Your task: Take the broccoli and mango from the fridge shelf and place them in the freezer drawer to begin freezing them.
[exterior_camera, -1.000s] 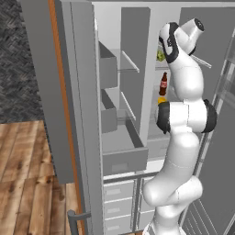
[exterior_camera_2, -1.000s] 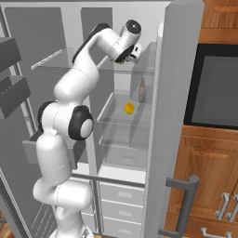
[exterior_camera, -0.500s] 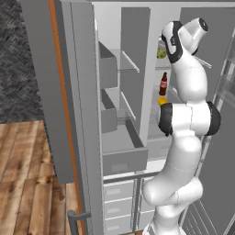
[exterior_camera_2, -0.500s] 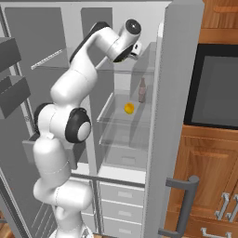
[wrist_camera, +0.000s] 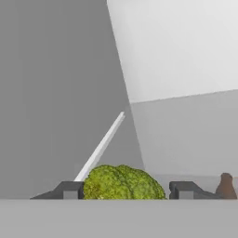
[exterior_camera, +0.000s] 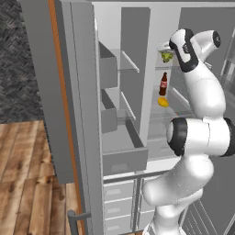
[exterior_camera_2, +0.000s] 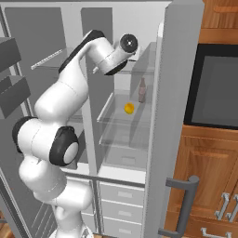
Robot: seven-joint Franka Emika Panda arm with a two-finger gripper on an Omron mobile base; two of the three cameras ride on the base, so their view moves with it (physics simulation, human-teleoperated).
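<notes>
Yellow-green broccoli (wrist_camera: 122,182) is lifted from the upper fridge shelf (exterior_camera: 170,67), held between the fingers of the hand (wrist_camera: 125,190), the mango (exterior_camera_2: 129,108) waits on the shelf below, and the freezer drawer (exterior_camera: 124,158) holds neither.

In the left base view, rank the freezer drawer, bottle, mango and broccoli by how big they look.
1. Freezer drawer, by far the largest.
2. Bottle.
3. Broccoli and mango look about alike; the broccoli is partly hidden by the arm, so I won't rank them.
</notes>
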